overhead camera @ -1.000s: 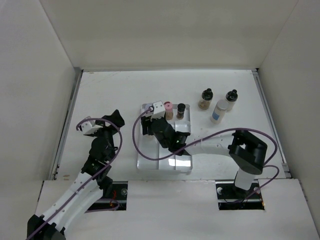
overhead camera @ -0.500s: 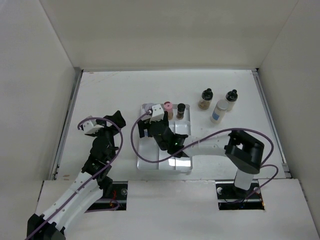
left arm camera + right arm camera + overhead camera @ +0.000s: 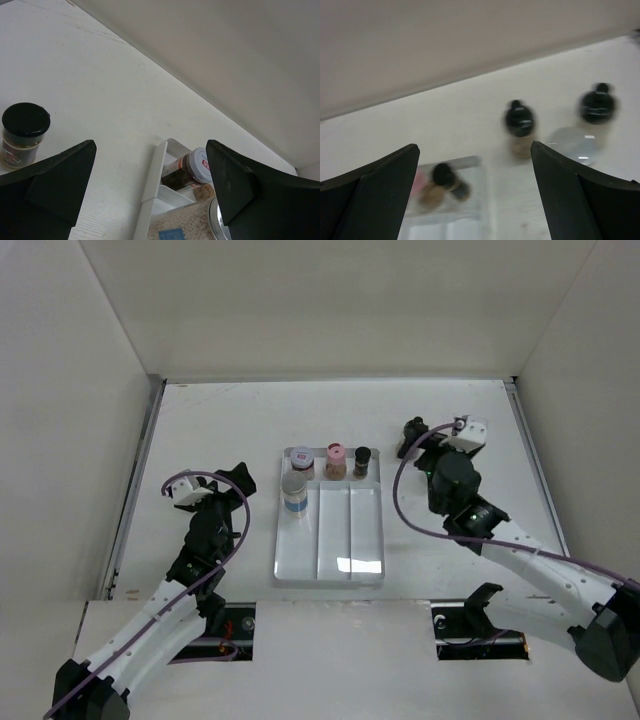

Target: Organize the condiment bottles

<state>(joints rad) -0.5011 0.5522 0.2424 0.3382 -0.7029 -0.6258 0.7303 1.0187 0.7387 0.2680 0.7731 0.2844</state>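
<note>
Blur softens both black-capped bottles point(image 3: 519, 119) and the pale bottle point(image 3: 572, 145).

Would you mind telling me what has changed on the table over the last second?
The right gripper opened, letting go of the silver-capped jar, which now stands in the tray's left compartment, then swung away to the right toward the loose bottles there. The left gripper stayed open and in place; the pink-capped bottle and black-capped bottle in the tray did not move.
</note>
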